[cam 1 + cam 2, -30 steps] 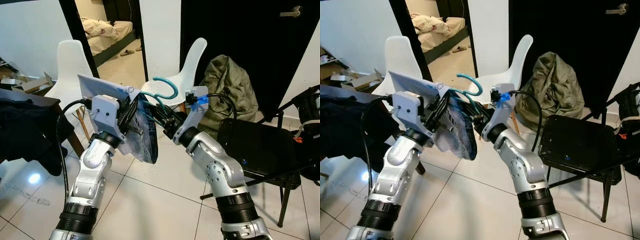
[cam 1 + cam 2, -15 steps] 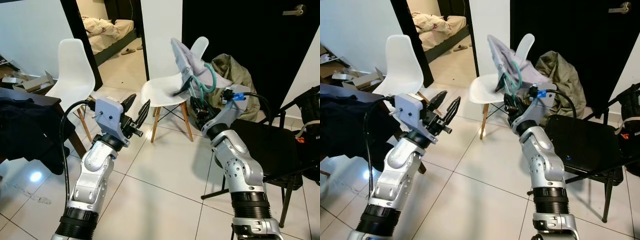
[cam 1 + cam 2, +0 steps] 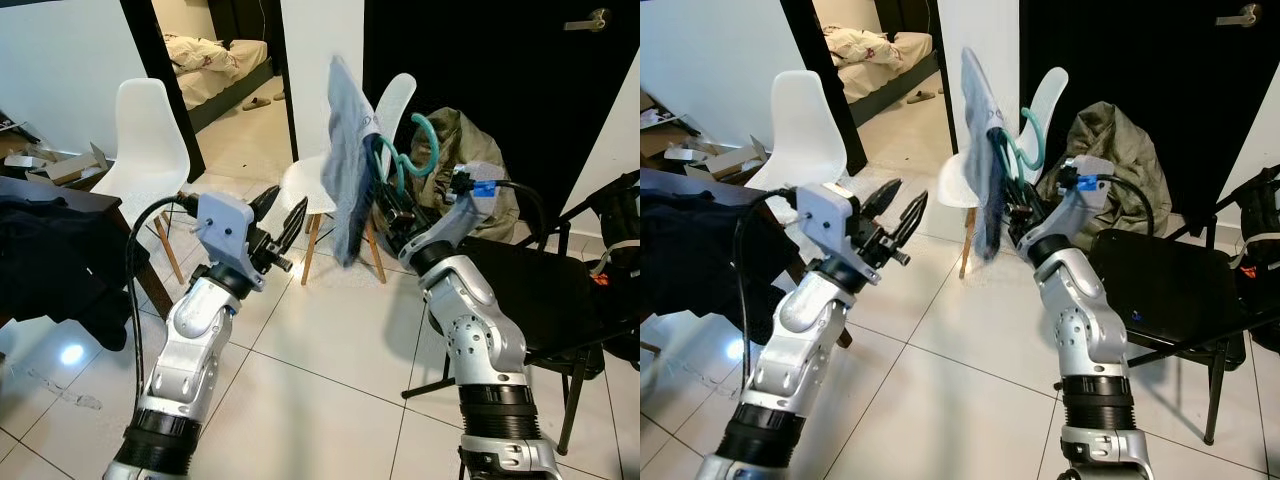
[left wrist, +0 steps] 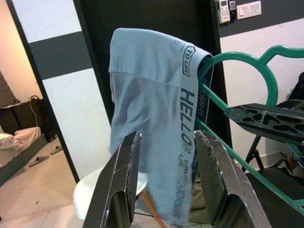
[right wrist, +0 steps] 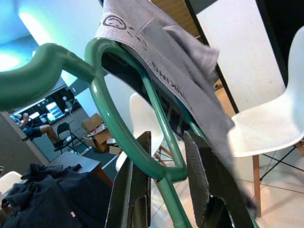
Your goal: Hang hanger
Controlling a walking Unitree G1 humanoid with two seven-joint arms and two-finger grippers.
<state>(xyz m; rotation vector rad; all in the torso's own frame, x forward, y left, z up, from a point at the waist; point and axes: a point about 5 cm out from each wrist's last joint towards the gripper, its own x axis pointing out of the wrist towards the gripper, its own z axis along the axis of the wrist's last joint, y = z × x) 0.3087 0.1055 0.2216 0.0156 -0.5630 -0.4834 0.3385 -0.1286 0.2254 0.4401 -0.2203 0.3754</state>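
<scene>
Both fingers of my right gripper (image 3: 392, 212) pinch the green hanger (image 3: 405, 160), grey garment (image 3: 345, 150) draped; my left gripper (image 3: 281, 212) is spread, empty.

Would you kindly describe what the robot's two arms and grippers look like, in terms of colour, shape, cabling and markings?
Both arms are silver metal with rounded segments and ribbed black collars near the base. The left gripper has two long black fingers on a pale grey boxy wrist housing, with a black cable looping down beside the arm. The right gripper has matching black fingers with a latticed inner face; a blue connector and black cable sit at its wrist.
</scene>
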